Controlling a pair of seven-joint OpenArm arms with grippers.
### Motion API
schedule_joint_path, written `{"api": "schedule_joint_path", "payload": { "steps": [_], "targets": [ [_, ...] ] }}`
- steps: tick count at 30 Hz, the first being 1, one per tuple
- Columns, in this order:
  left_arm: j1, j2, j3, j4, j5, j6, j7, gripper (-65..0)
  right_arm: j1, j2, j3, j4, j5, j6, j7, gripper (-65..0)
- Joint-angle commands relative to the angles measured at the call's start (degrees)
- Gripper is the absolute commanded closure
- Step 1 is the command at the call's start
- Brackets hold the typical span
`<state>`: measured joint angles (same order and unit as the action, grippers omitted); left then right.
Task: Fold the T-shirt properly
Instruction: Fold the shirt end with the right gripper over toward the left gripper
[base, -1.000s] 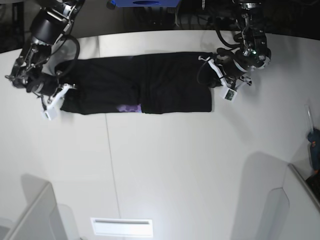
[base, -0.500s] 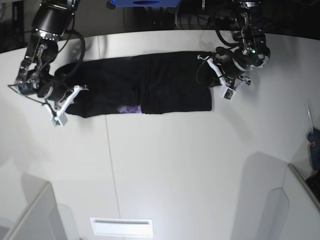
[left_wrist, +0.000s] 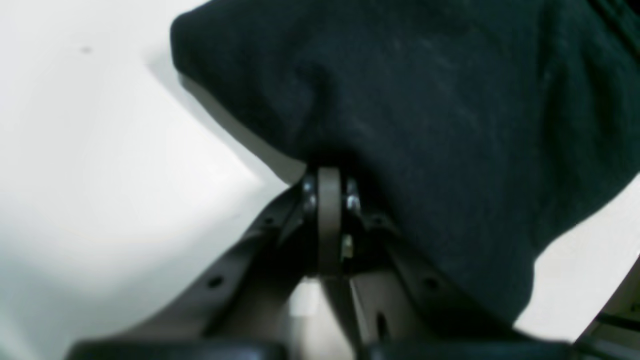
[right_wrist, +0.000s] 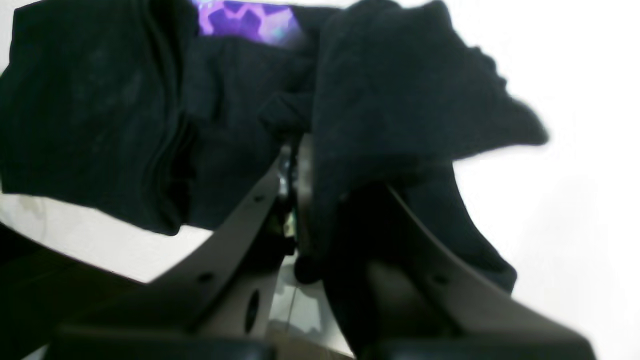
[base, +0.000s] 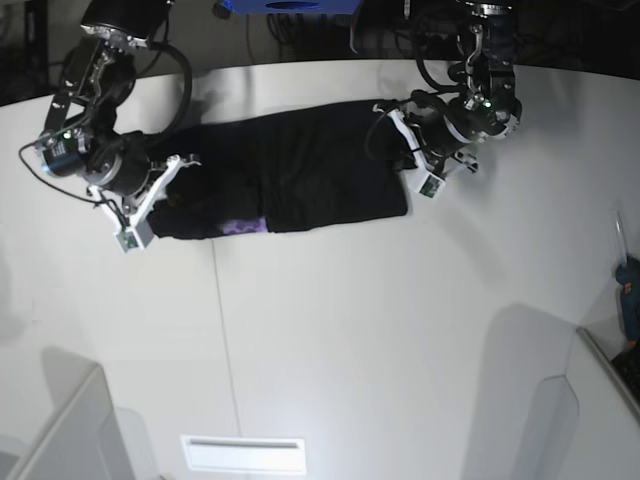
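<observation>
The black T-shirt lies as a long folded band across the far part of the white table, with a purple print patch at its near edge. My left gripper is shut on the shirt's right end, and the left wrist view shows black cloth pinched in its closed jaws. My right gripper is shut on the shirt's left end. In the right wrist view, cloth drapes over the jaws and the purple print shows behind.
The white table's far curved edge runs just behind the shirt. A blue object sits beyond it. Grey panels stand at the near left and near right. A white slotted plate lies near the front.
Both grippers have moved inward with the shirt's ends held. The right gripper went rightward, the left gripper leftward and farther back, so the shirt band is shorter and bunched at both ends.
</observation>
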<state>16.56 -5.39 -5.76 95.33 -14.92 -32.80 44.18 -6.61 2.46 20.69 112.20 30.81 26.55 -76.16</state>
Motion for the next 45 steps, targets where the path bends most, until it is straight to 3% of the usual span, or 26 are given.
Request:
{"api": "schedule_joint_path", "payload": {
  "steps": [1, 4, 10, 20, 28, 38, 43, 45],
  "targets": [
    [0.9, -0.1, 1.1, 0.1, 3.0, 0.1, 4.6, 0.0, 0.7, 0.0, 0.3, 1.5, 1.1, 0.1, 0.5, 0.0],
    [-0.9, -0.4, 3.3, 0.5, 3.0, 0.1, 4.7, 0.0, 0.9, -0.7, 0.3, 2.1, 3.3, 0.1, -0.3, 0.0],
    [-2.6, -0.2, 4.4, 0.9, 3.0, 0.2, 4.8, 0.0, 0.7, -0.7, 0.4, 2.0, 17.1, -0.4, -0.6, 0.0],
    [-4.5, 0.0, 4.4, 0.5, 3.0, 0.2, 4.8, 0.0, 0.7, -1.4, 0.0, 2.0, 17.8, -0.4, -2.4, 0.0],
    [-5.3, 0.0, 4.5, 0.4, 3.0, 0.2, 4.8, 0.0, 1.6, -6.9, -0.2, 2.0, 18.0, -0.4, -3.8, 0.0],
    [-5.5, 0.0, 4.5, 0.4, 3.0, 0.2, 4.8, 0.0, 1.9, -7.4, -0.3, -0.3, 22.1, -0.4, -3.8, 0.0],
    [-5.5, 0.0, 4.5, 0.4, 3.0, 0.2, 4.8, 0.0, 1.6, -8.5, -6.3, -0.8, 21.7, -0.4, -3.8, 0.0],
    [-5.5, 0.0, 4.5, 0.4, 3.0, 0.2, 4.8, 0.0, 1.9, -8.5, -8.0, -2.6, 21.6, -2.2, -3.8, 0.0]
  ]
}}
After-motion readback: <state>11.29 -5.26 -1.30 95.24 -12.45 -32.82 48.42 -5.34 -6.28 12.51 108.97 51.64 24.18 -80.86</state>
